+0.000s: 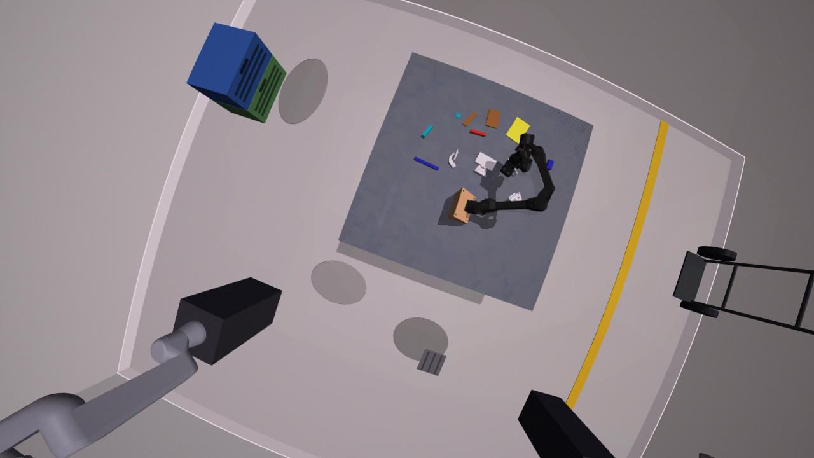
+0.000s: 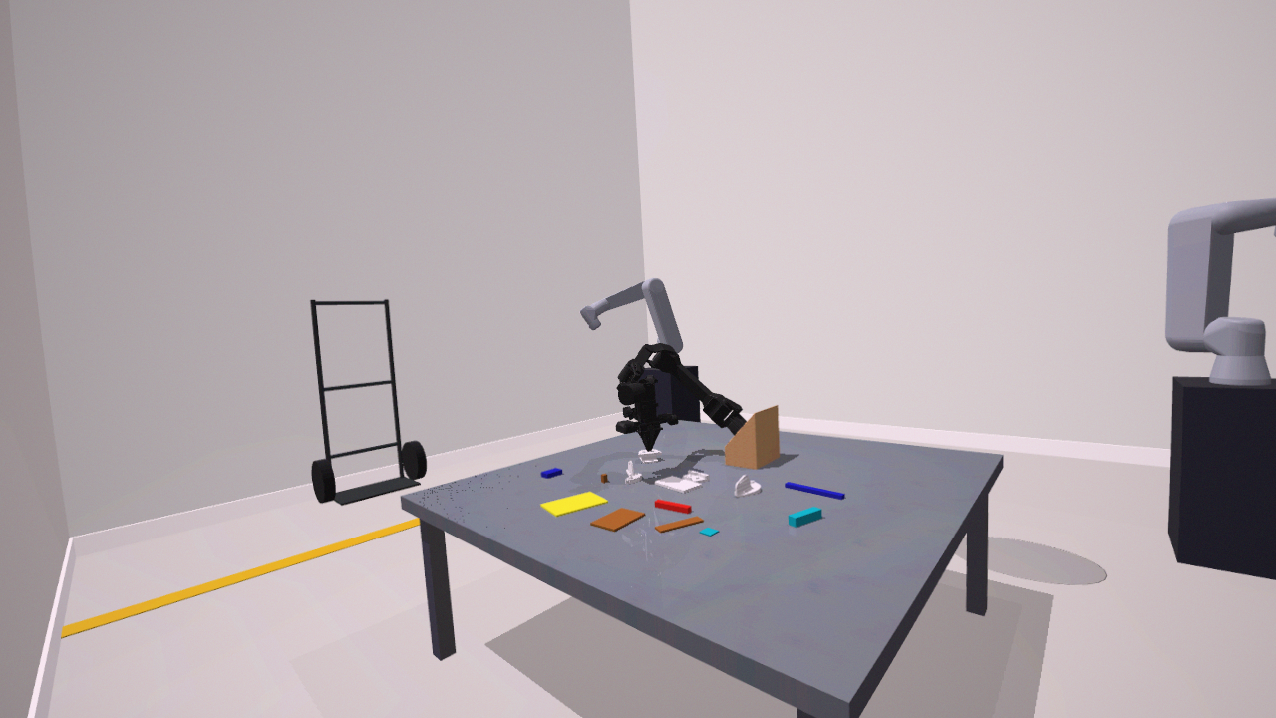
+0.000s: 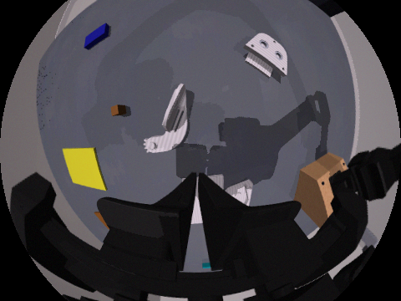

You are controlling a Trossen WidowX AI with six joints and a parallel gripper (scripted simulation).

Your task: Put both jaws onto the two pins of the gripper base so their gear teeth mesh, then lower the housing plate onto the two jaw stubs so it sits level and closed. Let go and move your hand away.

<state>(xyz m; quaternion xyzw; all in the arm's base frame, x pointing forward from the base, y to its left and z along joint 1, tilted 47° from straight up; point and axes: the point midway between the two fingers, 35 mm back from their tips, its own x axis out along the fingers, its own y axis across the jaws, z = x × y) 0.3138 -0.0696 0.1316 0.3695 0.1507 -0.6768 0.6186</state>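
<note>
My gripper [image 1: 504,172] [image 2: 650,444] [image 3: 197,176] is shut and empty, above the table among the white parts. One white jaw [image 2: 632,474] [image 3: 173,135] lies ahead and left of the fingertips in the wrist view, gear teeth at its near end. The other white jaw [image 1: 452,159] [image 2: 746,487] lies apart, beyond the base. The white gripper base [image 1: 484,158] [image 2: 680,484] [image 3: 243,194] lies between the jaws, partly hidden behind my fingers in the wrist view. The white part with two round holes, apparently the housing plate [image 1: 515,196] [image 2: 650,456] [image 3: 269,52], lies apart from them, tilted in the wrist view.
A yellow plate [image 1: 517,130] [image 2: 573,504] [image 3: 84,167], a small brown block [image 2: 603,479] [image 3: 119,110] and a blue block [image 1: 549,164] [image 2: 551,472] [image 3: 97,36] lie around the jaw. Red, orange and teal pieces lie farther out. A wooden wedge [image 2: 755,442] [image 3: 314,194] stands at the arm's base.
</note>
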